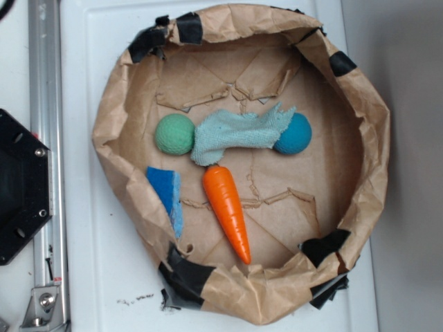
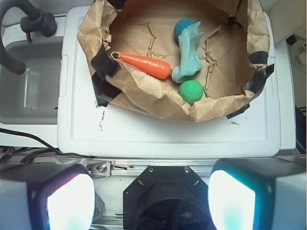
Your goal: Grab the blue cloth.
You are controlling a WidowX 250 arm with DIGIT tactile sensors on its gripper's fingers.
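The blue cloth [image 1: 239,133] is a pale blue-green fuzzy rag lying in the middle of the brown paper bowl [image 1: 360,124], between a green ball [image 1: 174,134] and a teal-blue ball [image 1: 294,135], partly draped over the teal one. It also shows in the wrist view [image 2: 188,55]. My gripper [image 2: 151,201] is open and empty, its two fingers [image 2: 67,201] spread wide at the bottom of the wrist view, far back from the bowl above the robot base. The gripper is out of the exterior view.
An orange carrot [image 1: 228,211] lies just in front of the cloth. A bright blue wedge pad [image 1: 166,187] leans on the bowl's left wall. The bowl sits on a white tray [image 1: 90,263]. The black robot base [image 1: 17,187] and a metal rail [image 1: 45,104] stand at the left.
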